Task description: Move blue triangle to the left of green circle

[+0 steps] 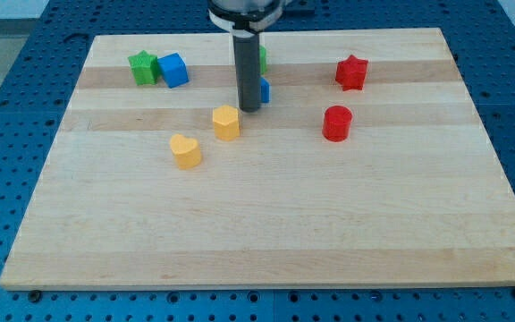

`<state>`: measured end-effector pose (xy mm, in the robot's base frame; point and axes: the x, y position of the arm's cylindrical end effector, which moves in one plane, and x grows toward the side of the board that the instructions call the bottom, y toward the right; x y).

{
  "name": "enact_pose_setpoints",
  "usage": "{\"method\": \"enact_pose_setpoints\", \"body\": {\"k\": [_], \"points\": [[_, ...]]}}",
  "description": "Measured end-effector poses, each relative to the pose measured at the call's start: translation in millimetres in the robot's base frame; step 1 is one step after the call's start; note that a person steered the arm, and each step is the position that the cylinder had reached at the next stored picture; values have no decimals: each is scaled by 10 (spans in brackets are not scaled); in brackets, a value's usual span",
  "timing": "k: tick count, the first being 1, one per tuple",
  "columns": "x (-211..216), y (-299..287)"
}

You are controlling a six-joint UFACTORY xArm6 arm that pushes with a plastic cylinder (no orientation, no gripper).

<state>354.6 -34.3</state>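
The blue triangle (265,89) lies near the view's top centre, mostly hidden behind my rod, with only its right edge showing. The green circle (264,58) sits just above it, also mostly hidden by the rod. My tip (249,109) rests on the board at the lower left of the blue triangle, close against it; I cannot tell whether they touch.
A green star (143,67) and a blue cube (173,70) sit side by side at the top left. A yellow hexagon (226,122) lies just left of and below my tip, with a yellow heart (185,150) further down-left. A red star (351,72) and a red cylinder (337,122) are on the right of the wooden board (266,233).
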Motion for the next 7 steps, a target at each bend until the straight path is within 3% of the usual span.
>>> {"method": "enact_pose_setpoints", "body": {"k": [1, 3, 5, 7], "points": [[-152, -74], [288, 254], [-104, 683], [-159, 44]]}}
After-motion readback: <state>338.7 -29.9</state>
